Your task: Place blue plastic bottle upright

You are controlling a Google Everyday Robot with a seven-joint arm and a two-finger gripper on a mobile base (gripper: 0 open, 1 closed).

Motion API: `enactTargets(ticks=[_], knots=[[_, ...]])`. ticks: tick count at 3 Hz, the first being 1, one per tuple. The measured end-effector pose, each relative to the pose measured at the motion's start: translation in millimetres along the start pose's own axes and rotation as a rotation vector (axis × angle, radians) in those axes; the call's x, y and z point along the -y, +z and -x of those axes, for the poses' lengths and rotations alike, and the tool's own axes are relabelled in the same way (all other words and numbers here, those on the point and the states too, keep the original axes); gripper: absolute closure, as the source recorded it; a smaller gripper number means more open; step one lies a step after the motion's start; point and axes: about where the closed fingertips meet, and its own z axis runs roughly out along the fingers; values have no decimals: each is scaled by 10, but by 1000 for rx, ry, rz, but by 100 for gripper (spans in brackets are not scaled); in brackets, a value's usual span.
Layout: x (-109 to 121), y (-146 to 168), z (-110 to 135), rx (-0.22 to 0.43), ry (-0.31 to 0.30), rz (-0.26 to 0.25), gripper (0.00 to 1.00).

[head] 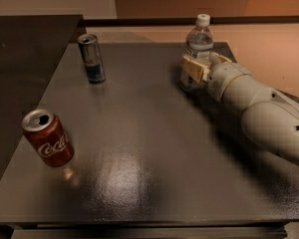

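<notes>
The blue plastic bottle [199, 40] is clear with a white cap and a pale label. It stands upright on the dark table [139, 133] near the back right corner. My gripper [202, 67] reaches in from the right and is opening around the bottle's lower half. One tan finger [193, 68] lies across the bottle's front and hides part of it. The other finger shows behind the bottle on the right.
A slim blue-silver can [91, 59] stands upright at the back left. A red Coca-Cola can [47, 138] stands at the front left, tilted a little. My white arm [264, 113] covers the right side of the table.
</notes>
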Motion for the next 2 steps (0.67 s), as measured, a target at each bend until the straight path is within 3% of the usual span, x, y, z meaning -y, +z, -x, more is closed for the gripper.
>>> enactTargets(ticks=[1,2], knots=[[23,9,-15,-1,-2,-3,0],[24,9,-15,-1,-2,-3,0]])
